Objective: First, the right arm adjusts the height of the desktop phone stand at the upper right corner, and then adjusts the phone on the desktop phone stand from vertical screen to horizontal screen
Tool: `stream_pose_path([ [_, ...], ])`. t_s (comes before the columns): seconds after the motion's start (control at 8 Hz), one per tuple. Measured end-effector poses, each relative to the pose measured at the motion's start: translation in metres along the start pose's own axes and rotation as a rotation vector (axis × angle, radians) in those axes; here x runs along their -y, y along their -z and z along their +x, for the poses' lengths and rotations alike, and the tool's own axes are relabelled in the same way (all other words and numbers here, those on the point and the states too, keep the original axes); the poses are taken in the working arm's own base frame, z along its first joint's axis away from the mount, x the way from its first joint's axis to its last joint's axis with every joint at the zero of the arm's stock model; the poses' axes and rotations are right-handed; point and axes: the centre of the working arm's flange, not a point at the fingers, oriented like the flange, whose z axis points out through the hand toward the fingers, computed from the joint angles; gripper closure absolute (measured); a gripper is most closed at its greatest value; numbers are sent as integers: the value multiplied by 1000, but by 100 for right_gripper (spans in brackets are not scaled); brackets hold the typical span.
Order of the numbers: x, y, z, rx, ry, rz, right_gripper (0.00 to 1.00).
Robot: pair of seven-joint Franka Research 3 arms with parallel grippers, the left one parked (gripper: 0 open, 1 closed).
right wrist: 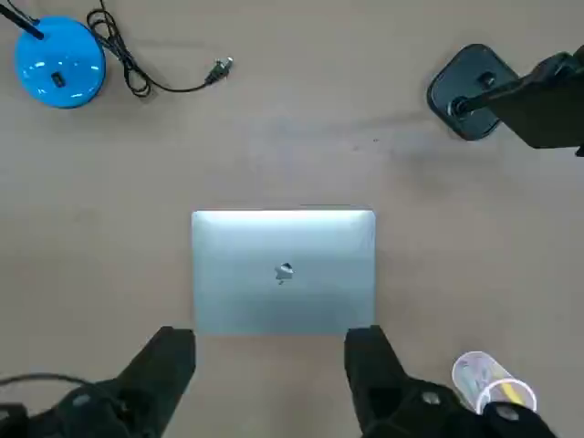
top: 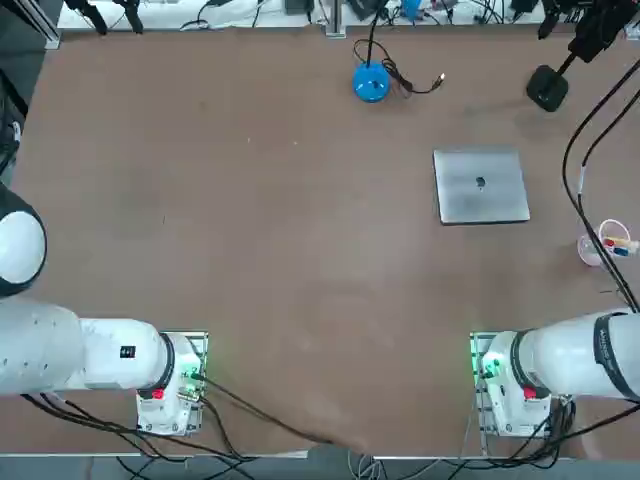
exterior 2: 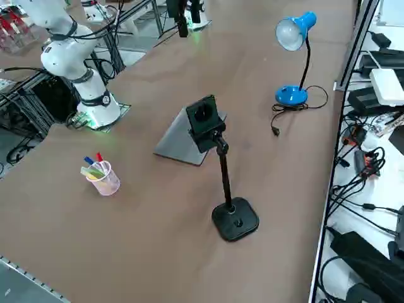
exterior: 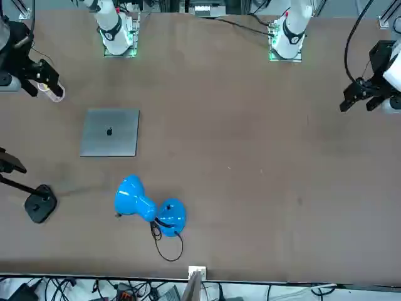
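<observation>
A robotics lab: bench-bolted arms (top: 560,365), cable tangles (exterior 2: 360,158) beside the table (top: 250,220).

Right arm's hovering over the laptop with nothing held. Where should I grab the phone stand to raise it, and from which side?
Probably the thin upright pole of the desktop phone stand, just below the clamp holding the phone. Come in level from the laptop side, where the open right gripper already hangs, fingers straddling the pole; its base lies flat.

The desktop phone stand (exterior 2: 234,218) sits at the table's far right corner, its rounded dark base flat on the wood and a thin black pole rising nearly upright, leaning slightly. At the pole's top a clamp holds the phone (exterior 2: 203,122), a small black slab in portrait orientation, tilted back. The right arm's gripper (right wrist: 274,365) hangs high above the table with fingers spread, well apart from the stand.
</observation>
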Motion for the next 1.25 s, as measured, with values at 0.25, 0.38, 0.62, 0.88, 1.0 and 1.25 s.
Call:
stream_pose_path([
  [0.25, 0, 0, 0, 3, 0, 0, 0],
  [0.38, 0, -1, 0, 5, -1, -1, 0],
  [0.62, -9, 4, 8, -12, -19, -4, 0],
  [0.88, -52, 15, 30, -51, -98, -18, 0],
  [1.0, -80, 18, 42, -70, -146, -30, 0],
  [1.25, -120, 21, 61, -103, -225, -43, 0],
])
